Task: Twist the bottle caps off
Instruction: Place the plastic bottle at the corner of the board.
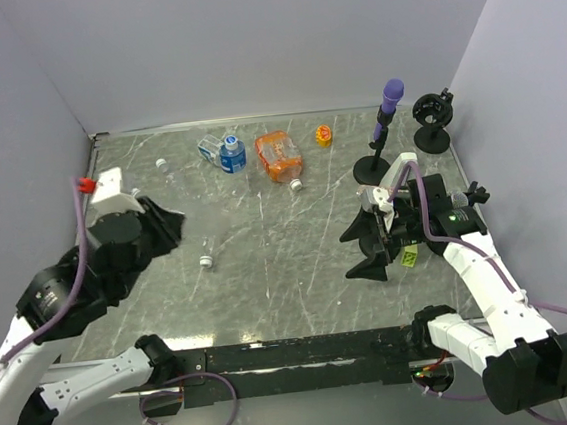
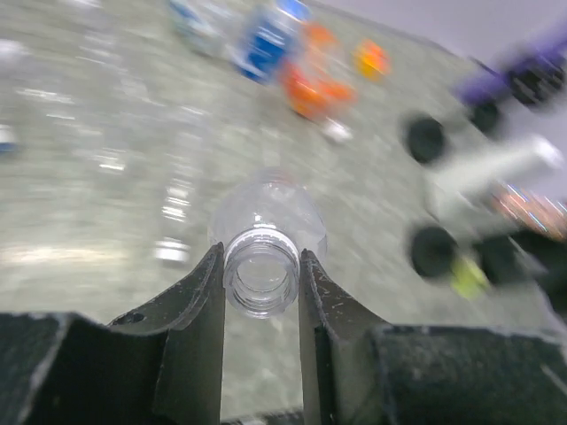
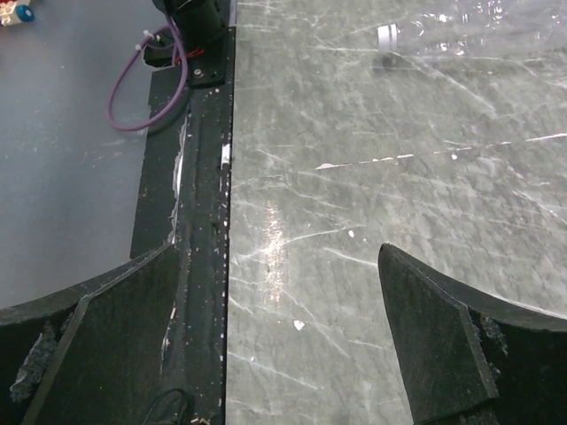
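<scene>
My left gripper is shut on the bare threaded neck of a clear bottle, held off the table with its open mouth toward the camera and no cap on it. In the top view the left gripper hovers at the table's left. My right gripper is open and holds nothing, high over the table near its front edge at the right. A clear bottle lies mid-table with a white cap on; the right wrist view shows that cap too.
At the back lie a blue-labelled bottle, an orange bottle with a white cap, a small clear bottle and a small orange thing. A purple-topped stand and a black stand stand back right.
</scene>
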You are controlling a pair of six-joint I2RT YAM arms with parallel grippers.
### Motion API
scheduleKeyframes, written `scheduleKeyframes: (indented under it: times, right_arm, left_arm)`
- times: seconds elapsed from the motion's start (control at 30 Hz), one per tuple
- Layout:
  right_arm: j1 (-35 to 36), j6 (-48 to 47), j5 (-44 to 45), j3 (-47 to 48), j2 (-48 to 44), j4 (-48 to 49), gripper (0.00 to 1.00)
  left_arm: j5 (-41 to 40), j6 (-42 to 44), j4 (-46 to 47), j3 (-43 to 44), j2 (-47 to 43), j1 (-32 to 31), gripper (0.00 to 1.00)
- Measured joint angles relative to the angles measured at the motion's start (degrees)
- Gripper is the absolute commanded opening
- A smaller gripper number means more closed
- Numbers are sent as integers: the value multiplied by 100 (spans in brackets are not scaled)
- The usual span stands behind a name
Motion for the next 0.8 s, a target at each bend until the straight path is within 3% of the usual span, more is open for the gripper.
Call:
scheduleKeyframes:
  times: [0.07,0.17,0.23,0.5,0.63,0.8]
  right_arm:
    - [0,17,4,0,11,17,99]
    - [0,52,22,2,15,66,99]
    - [0,59,22,0,26,81,99]
    - [-13,146,26,-4,37,168,99]
    - [-26,160,31,-4,57,184,99]
    - [-28,173,44,-4,74,199,99]
  left_arm:
    - [-367,-26,-302,238,92,356,0]
    - [-343,323,-400,310,295,1622,1]
    - [28,739,-308,297,616,2734,1]
    - [1556,1659,516,37,1528,5582,0]
    - [1886,1814,782,-343,1475,6345,0]
    - [1952,2044,981,-437,1624,6605,1]
